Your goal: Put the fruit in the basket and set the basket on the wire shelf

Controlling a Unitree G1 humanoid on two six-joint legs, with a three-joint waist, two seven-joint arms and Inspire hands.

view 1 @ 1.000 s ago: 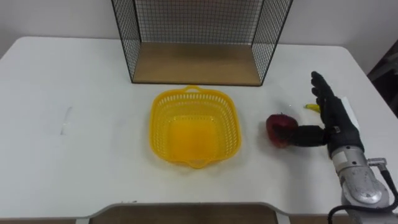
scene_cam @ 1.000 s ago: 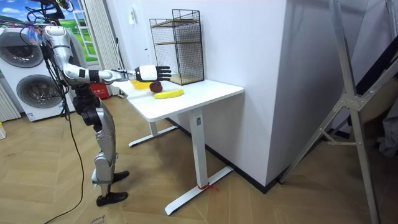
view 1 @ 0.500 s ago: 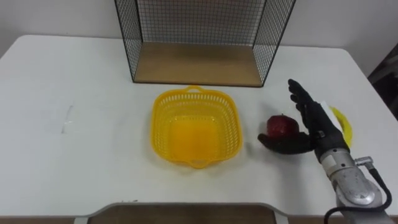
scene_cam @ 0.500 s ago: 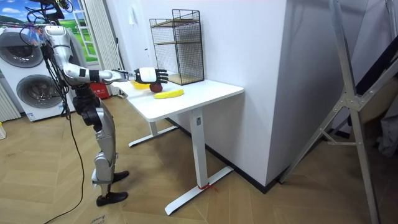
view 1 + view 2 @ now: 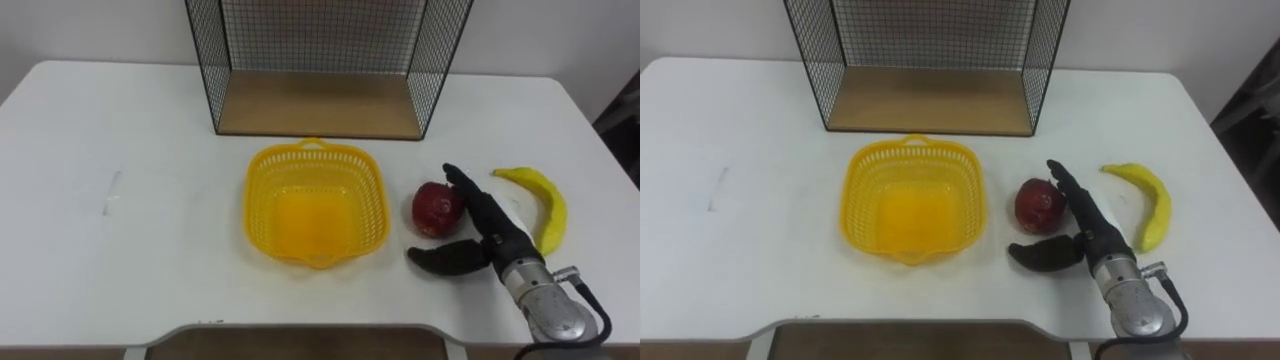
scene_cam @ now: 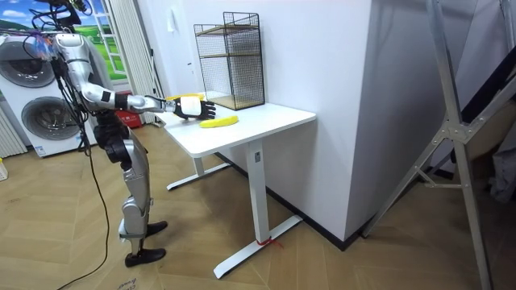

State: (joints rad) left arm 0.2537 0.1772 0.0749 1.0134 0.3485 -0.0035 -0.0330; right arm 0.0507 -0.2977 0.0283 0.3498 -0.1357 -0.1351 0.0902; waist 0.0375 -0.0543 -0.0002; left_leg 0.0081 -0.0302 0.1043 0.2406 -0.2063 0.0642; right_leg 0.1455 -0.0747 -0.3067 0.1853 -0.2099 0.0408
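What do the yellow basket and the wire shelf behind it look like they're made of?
The basket looks like moulded plastic: glossy, uniform yellow, with a regular lattice of slots. The shelf seems to be thin black metal wire mesh, over a matt brown board, probably wood or laminate; I cannot tell which.

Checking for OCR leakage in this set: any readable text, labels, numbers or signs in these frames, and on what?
No text can be read.
No print shows on the basket, apple, banana or wire shelf.
The table bears a faint grey mark at the left, not legible as letters.
Any print on the washing machines in the room view is too small to read.
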